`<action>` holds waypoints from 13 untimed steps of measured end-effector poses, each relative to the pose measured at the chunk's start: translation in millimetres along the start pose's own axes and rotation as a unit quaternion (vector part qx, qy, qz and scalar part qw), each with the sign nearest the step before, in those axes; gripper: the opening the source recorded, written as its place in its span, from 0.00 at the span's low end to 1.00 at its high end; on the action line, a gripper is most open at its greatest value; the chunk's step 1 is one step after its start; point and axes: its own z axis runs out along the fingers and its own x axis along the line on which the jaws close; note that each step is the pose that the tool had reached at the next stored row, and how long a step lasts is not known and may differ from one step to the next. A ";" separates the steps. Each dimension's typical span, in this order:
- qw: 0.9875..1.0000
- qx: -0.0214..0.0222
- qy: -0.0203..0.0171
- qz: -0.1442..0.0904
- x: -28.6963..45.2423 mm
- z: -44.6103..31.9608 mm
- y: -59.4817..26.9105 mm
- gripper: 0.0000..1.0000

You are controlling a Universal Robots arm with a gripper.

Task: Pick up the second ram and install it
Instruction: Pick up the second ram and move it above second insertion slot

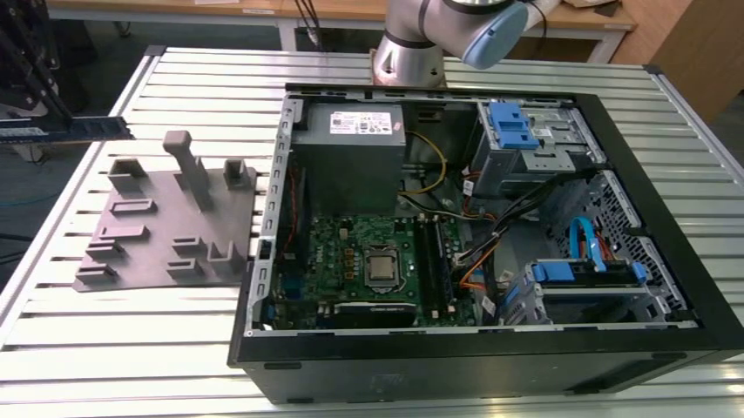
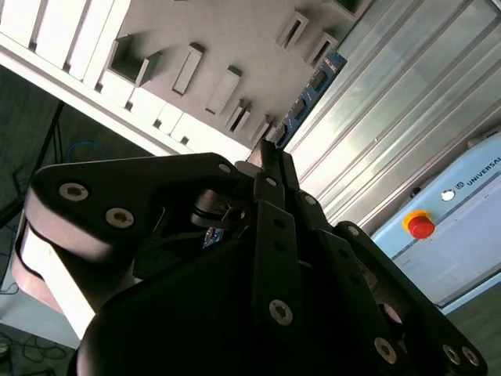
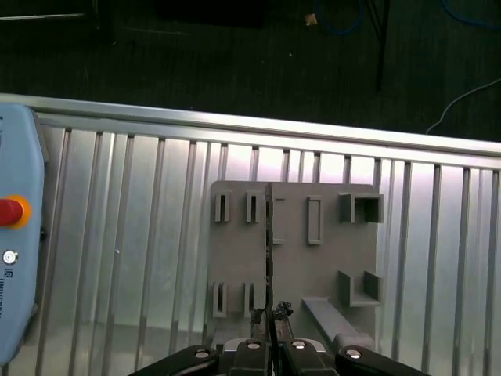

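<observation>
We see a grey moulded plastic tray (image 1: 152, 239) on the slatted aluminium table (image 1: 117, 348), just beside an open black computer case (image 1: 465, 373).

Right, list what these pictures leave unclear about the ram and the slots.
- The second ram: held end hidden by the fingers, second wrist view.
- Its chips and label: board edge-on, first wrist view.
- Motherboard slots: too small to tell which are filled, exterior view.

Tool (image 3: 270, 313) pinched shut, fingertips (image 3: 283, 310) close together
</observation>
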 end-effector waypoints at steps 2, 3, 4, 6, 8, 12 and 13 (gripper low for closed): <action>1.000 0.000 0.000 0.000 -0.1 -3.6 0.1 0.11; 1.000 0.000 0.000 0.000 -0.2 -5.6 0.2 0.11; 1.000 0.000 0.000 0.000 -0.3 -7.8 0.3 0.11; 1.000 0.000 0.000 0.000 -0.4 -11.9 0.5 0.11; 1.000 0.000 0.000 0.000 -0.5 -15.5 0.6 0.11; 1.000 0.000 0.000 0.000 -0.7 -19.0 0.7 0.11; 1.000 0.000 0.000 0.000 -0.7 -19.0 0.7 0.11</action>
